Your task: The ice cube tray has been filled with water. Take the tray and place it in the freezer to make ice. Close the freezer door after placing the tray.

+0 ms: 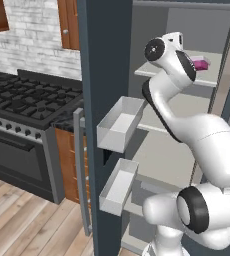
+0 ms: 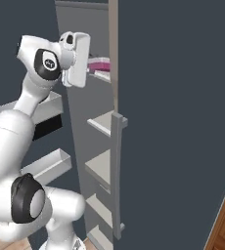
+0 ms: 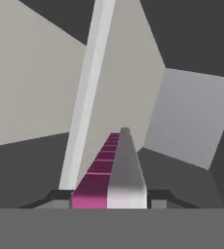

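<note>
The pincer point(image 3: 109, 197) is clamped on the ice cube tray point(image 3: 106, 170), its two dark tips pressed against either side of the tray's near end in the hand view, so the tray runs away from the camera as a narrow pink and pale strip. From the base views the hand is reaching into the open freezer point(image 1: 187, 105), with the tray point(image 1: 201, 63) at the height of an upper shelf point(image 1: 212, 75), over it or just resting on it; which of the two I cannot tell. The freezer door point(image 1: 104, 100) stands wide open to the left, its inner bins point(image 1: 119, 125) facing the arm, and a black stove point(image 1: 27, 100) sits beyond it. The risk I see is in the release: if the tray is not flat on the shelf when the pincer lets go, it could tip and spill its water, or slide off the shelf edge. Pulling the hand back at an angle could also drag the tray out, and the elbow looks close to the door bins, so a careless retreat might knock them.
</note>
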You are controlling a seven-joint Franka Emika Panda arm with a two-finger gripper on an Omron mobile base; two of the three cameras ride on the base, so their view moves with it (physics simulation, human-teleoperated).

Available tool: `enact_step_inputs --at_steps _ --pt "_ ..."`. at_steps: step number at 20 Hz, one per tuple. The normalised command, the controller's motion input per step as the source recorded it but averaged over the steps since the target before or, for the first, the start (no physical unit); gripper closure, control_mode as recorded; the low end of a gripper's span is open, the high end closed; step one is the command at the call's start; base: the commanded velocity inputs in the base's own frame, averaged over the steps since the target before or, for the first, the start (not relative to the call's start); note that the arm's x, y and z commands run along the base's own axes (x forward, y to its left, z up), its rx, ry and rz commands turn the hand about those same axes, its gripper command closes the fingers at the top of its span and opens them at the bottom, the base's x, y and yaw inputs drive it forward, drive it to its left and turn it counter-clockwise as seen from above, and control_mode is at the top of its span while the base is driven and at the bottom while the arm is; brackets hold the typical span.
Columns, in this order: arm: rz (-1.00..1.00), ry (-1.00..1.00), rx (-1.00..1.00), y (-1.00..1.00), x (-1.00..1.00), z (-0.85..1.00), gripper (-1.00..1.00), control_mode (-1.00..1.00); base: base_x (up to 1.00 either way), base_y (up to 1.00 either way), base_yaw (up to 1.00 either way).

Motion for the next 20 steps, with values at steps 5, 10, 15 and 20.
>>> enact_step_inputs --at_steps 5,10,15,20 --pt "0.02 0.03 0.0 -0.04 0.97 -0.33 1.0 -1.0 0.0 0.0 0.0" --pt "0.0 0.0 0.0 0.0 0.59 -0.34 1.0 -1.0 0.0 0.0 0.0" --pt "0.0 -0.01 0.0 -0.07 0.45 -0.31 1.0 -1.0 0.0 0.0 0.0" --pt "0.0 -0.01 0.0 -0.19 0.52 -0.32 1.0 -1.0 0.0 0.0 0.0"
